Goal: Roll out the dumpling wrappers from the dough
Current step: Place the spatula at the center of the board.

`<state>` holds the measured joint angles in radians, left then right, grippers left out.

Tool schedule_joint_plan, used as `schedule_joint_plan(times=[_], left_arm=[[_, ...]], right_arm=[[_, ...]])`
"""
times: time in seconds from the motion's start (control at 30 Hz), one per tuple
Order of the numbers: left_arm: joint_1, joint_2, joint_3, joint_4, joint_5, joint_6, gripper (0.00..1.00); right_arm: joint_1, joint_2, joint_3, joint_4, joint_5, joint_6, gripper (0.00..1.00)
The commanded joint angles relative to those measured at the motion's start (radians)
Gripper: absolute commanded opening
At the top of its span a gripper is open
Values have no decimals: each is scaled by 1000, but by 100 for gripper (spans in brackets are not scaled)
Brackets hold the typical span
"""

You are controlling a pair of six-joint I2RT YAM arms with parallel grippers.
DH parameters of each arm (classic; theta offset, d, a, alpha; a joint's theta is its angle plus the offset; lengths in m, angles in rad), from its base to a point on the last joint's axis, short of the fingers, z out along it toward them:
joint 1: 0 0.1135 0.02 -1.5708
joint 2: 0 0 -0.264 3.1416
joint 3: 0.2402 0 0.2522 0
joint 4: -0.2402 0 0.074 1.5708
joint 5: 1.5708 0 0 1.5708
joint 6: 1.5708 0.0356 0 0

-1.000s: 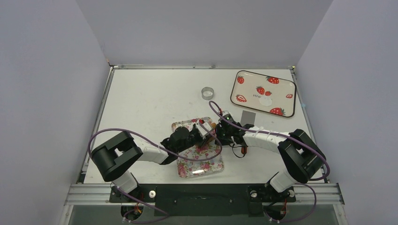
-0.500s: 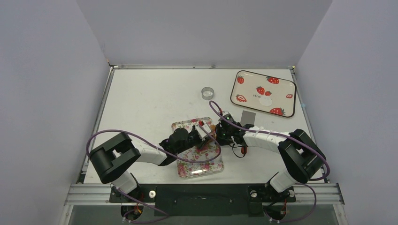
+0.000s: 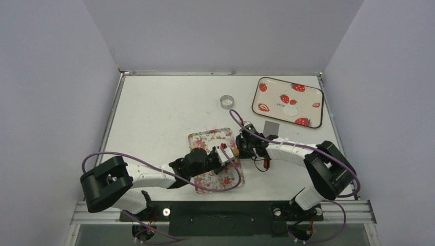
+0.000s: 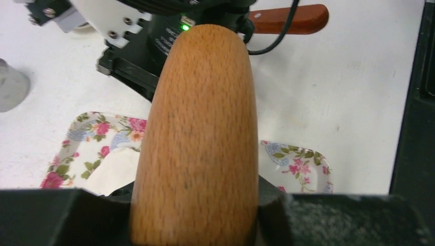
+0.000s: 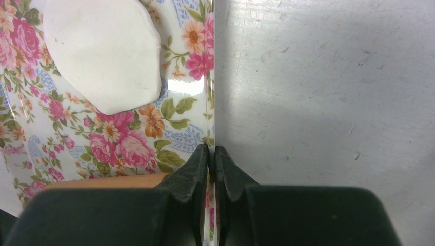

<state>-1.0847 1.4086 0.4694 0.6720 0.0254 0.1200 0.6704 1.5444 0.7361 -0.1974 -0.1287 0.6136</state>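
Bracing the floral tray point(image 5: 179, 138), the right gripper point(image 5: 212, 164) had its jaws pinched together on the tray's rim, the thin edge caught between the two pads. The left gripper point(image 3: 225, 154) was clamped around the wooden roller point(image 4: 200, 138), fingers on either flank of its thick end.

The dough point(image 5: 102, 56) lay on the tray as a flattened white patch with an uneven outline. It did not sit under the roller. From the left wrist, it showed only as a pale corner peeking out to the left of the wood, close to the fingers. From the right wrist, the roller was a brown strip low in the view, with the patch beyond it and a band of bare flowered tray between them.

The roller's long axis ran away from the left wrist toward the right gripper, roughly across the tray. My reading: the roller had to travel sideways, across its own axis, to ride over the patch. The left arm was the one to do it, the right being occupied on the rim.

A pale round disc, seemingly a finished dumpling wrapper point(image 3: 290, 110), lay on the strawberry tray point(image 3: 267, 102), well apart.
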Motion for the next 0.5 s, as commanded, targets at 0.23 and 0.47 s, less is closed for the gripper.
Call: schedule_joint_plan(times=[0.23, 0.47], left_arm=[[247, -98, 128, 124, 117, -54, 0], [326, 38, 149, 162, 112, -110, 0]], right_arm=[[-9, -16, -9, -61, 59, -11, 0], [-10, 1, -6, -50, 52, -17, 0]])
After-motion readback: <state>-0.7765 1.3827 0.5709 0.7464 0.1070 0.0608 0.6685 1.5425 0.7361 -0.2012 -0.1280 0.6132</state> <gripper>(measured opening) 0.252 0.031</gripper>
